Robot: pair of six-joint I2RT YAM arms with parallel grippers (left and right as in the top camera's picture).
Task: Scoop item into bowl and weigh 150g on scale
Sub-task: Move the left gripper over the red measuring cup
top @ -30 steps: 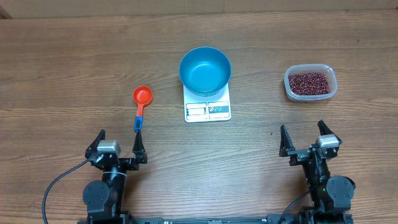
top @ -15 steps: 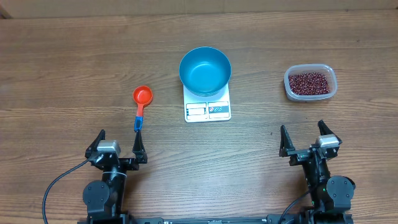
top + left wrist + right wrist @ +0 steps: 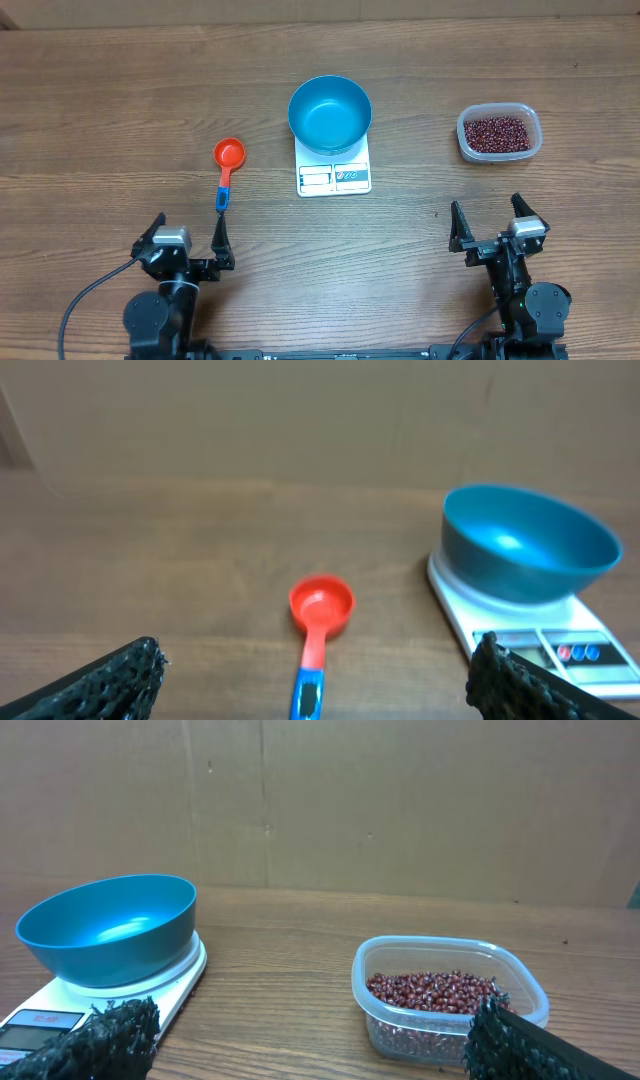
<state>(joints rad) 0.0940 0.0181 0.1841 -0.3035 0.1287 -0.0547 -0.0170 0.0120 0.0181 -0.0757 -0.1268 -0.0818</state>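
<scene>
The blue bowl (image 3: 330, 113) stands on the white scale (image 3: 334, 178) at the table's middle; the left wrist view has the bowl (image 3: 530, 545) at its right. Dark red beans (image 3: 496, 132) lie in a clear tub on the right, and the beans (image 3: 435, 990) show close in the right wrist view. A red scoop with a blue handle (image 3: 227, 170) lies left of the scale. My left gripper (image 3: 189, 228) is open just short of the handle's near end, holding nothing. My right gripper (image 3: 486, 215) is open and empty, well short of the tub.
The clear plastic tub (image 3: 534, 145) sits near the right side of the wooden table. A brown cardboard wall runs along the table's far edge (image 3: 400, 810). Both arm bases stand at the near edge.
The left arm has shifted slightly toward the near edge. The right arm and all objects are where they were.
</scene>
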